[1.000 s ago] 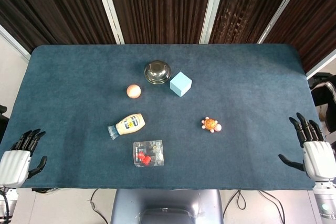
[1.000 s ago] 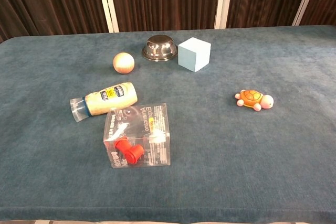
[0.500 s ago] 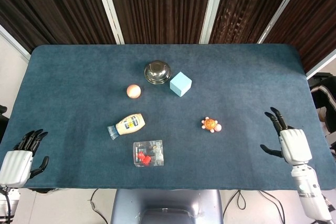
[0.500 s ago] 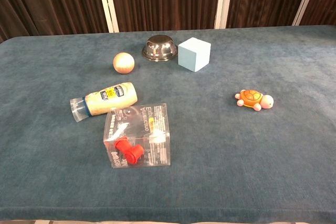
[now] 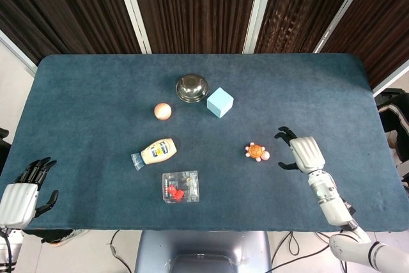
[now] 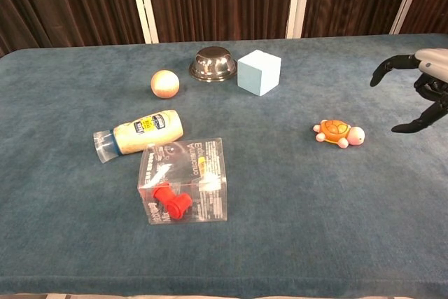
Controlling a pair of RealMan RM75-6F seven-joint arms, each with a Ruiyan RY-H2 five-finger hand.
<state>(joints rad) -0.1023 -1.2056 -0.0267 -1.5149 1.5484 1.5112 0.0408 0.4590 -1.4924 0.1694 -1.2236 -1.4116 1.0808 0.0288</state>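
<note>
Head view alone shows the left hand [image 5: 19, 201] off the table [image 5: 96, 81] corner, fingers apart, empty; both views show the right hand [image 5: 301, 153] spread, empty, near the toy turtle [image 5: 257, 152].

Each robot hand [image 5: 307, 153] has a white back and black fingers [image 5: 285, 134].
</note>
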